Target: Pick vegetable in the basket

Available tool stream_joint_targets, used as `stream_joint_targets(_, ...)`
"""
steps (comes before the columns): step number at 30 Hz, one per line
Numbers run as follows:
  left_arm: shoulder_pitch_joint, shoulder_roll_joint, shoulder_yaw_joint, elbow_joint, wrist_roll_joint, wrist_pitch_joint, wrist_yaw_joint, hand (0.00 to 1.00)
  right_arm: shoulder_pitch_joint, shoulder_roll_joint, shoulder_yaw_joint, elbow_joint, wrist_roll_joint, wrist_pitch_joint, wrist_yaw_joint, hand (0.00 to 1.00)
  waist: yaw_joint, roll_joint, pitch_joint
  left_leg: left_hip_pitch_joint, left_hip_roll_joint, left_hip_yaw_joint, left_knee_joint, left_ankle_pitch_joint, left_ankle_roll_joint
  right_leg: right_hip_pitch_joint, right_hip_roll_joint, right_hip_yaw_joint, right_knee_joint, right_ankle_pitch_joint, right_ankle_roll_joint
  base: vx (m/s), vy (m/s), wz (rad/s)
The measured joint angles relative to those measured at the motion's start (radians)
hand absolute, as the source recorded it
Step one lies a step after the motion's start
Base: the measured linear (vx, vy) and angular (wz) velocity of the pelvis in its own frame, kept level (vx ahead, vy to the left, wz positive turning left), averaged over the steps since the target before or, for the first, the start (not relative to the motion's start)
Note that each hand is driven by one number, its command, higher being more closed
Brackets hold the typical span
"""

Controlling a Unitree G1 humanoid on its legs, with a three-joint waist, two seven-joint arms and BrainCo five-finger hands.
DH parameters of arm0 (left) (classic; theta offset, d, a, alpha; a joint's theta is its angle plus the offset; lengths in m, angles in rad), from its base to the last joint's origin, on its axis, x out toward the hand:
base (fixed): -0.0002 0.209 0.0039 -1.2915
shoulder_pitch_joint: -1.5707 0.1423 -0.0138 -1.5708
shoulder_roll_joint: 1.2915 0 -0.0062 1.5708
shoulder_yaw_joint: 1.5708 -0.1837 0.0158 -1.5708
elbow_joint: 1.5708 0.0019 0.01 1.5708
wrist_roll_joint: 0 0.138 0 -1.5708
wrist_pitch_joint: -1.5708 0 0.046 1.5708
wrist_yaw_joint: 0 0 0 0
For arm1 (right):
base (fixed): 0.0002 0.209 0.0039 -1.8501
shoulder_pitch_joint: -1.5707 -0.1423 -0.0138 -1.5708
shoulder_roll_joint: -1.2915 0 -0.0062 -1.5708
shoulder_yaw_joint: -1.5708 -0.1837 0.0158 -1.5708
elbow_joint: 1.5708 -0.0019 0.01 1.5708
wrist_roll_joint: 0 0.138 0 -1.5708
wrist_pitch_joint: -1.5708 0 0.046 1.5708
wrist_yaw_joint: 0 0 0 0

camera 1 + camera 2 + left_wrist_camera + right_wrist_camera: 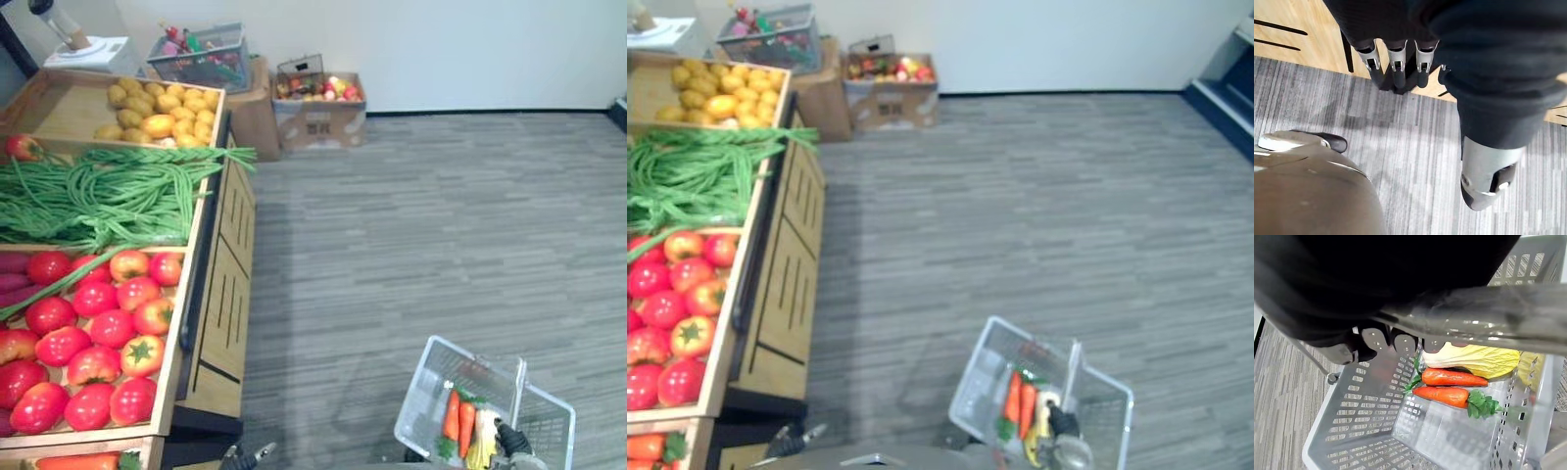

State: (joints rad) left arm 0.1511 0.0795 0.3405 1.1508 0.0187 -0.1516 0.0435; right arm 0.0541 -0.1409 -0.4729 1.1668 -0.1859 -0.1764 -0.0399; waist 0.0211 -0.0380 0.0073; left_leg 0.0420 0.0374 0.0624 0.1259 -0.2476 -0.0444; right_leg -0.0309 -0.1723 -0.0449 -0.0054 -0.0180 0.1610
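My right hand [1376, 340] is curled round the grey handle [1474, 316] of a clear plastic basket [421, 392], which hangs low at my right side over the floor. Inside the basket lie two carrots [1452, 377] with green tops and a pale yellow-green cabbage [1479, 360]. The same hand [511, 438] shows at the basket's near edge. My left hand [1396, 61] hangs with straight fingers beside the wooden side of the vegetable stand [220, 294] and holds nothing. The stand carries red tomatoes [98, 333], long green beans [108, 191] and potatoes [162, 113].
A crate with a carrot [83, 460] sits at the stand's near end. Against the back wall stand a cardboard box of fruit [318, 103] and a grey basket of items [201, 59] on another box. Grey carpet [441, 225] stretches to the right of the stand.
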Motion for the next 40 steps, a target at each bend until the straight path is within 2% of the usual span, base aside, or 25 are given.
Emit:
stream_joint_targets(3, 0.0, -0.002, 0.001, 0.004, -0.017, 0.0, -0.004, 0.0, 0.007, -0.006, 0.0, 0.019, 0.024, -0.004, 0.0, 1.0, -0.004, 0.009, -0.005, 0.009, 0.007, -0.023, -0.003, 0.002, -0.004, 0.028, 0.004, -0.031, -0.013, 0.0, 0.0, 0.0, -0.059, 0.24)
stream_joint_targets(12, 0.0, 0.002, -0.038, 0.007, -0.018, 0.0, -0.006, 0.0, 0.009, -0.002, 0.02, 0.029, 0.083, -0.012, 0.005, 1.0, -0.007, 0.005, -0.007, 0.014, 0.002, -0.025, -0.02, 0.013, -0.007, 0.036, -0.002, -0.042, -0.016, 0.0, 0.0, -0.05, -0.02, 0.02)
stream_joint_targets(16, -0.002, 0.01, -0.051, 0.033, -0.021, -0.001, -0.009, 0.0, 0.012, 0.002, 0.013, 0.033, 0.133, -0.012, 0.007, 1.0, -0.023, 0.006, -0.01, 0.016, 0.005, -0.022, -0.027, 0.017, -0.009, 0.037, 0.001, -0.043, -0.028, 0.002, 0.003, -0.03, -0.031, -0.02)
stream_joint_targets(20, -0.002, 0.014, -0.067, 0.043, -0.078, -0.001, -0.008, 0.0, 0.02, 0.001, -0.001, 0.068, 0.194, -0.012, 0.006, 1.0, -0.023, 0.004, -0.014, 0.05, 0.013, -0.018, -0.045, 0.017, -0.01, 0.062, 0.011, -0.043, -0.036, 0.003, 0.001, 0.0, -0.03, -0.04)
stream_joint_targets(29, -0.002, 0.035, -0.139, 0.056, -0.096, -0.005, -0.009, 0.0, 0.029, 0.002, 0.004, 0.076, 0.195, -0.011, 0.006, 1.0, -0.03, 0.0, -0.011, 0.102, 0.013, -0.011, -0.058, 0.021, -0.016, 0.107, 0.01, -0.04, -0.044, 0.004, 0.001, -0.01, -0.008, -0.01)
stream_joint_targets(40, -0.002, 0.037, -0.148, 0.063, -0.096, -0.012, -0.019, 0.0, 0.029, 0.0, 0.01, 0.076, 0.189, -0.011, 0.006, 1.0, -0.03, 0.003, -0.004, 0.101, 0.017, -0.006, -0.059, 0.021, -0.016, 0.106, 0.016, -0.033, -0.043, 0.005, 0.003, -0.04, -0.031, -0.02)
